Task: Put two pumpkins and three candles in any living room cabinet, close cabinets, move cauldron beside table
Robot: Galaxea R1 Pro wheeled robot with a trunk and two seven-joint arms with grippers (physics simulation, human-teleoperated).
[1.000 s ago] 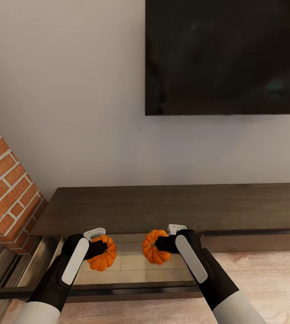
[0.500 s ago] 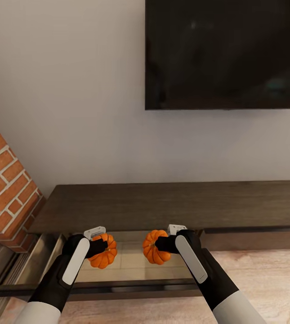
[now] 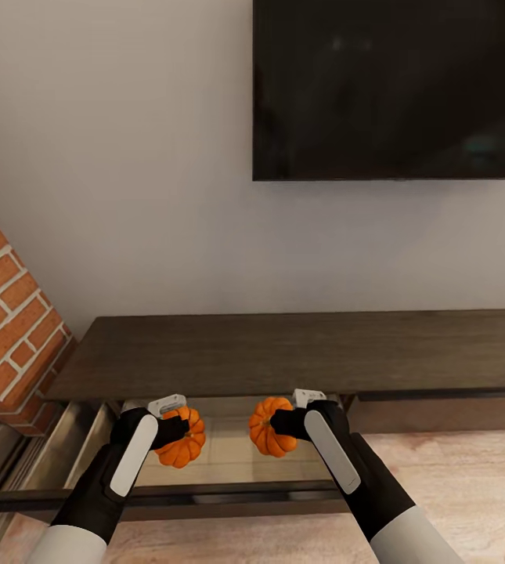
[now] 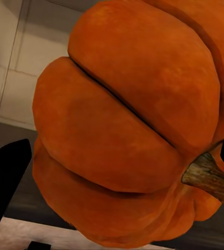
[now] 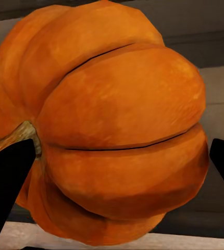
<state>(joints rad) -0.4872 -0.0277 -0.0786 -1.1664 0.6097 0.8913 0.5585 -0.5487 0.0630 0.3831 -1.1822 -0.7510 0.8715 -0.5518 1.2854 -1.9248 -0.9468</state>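
Note:
Each of my grippers holds a ribbed orange pumpkin above the open drawer (image 3: 229,458) of the long dark brown cabinet (image 3: 283,352). The left gripper (image 3: 175,429) is shut on one pumpkin (image 3: 183,439), which looms large in the left wrist view (image 4: 127,120) with its brown stem (image 4: 211,177) to one side. My right gripper (image 3: 277,424) is shut on the other pumpkin (image 3: 269,427), seen close in the right wrist view (image 5: 112,125) between dark fingertips (image 5: 8,182). The drawer's pale wood bottom lies under both. No candle or cauldron is in view.
A black wall-mounted TV (image 3: 393,86) hangs above the cabinet on the pale grey wall. The red brick fireplace (image 3: 5,329) stands at the left. Light plank floor (image 3: 456,470) lies to the right of the drawer, whose dark front rail (image 3: 205,497) runs near my arms.
The whole picture has slid slightly as the camera moved closer and lower. Both grippers keep their pumpkins over the drawer.

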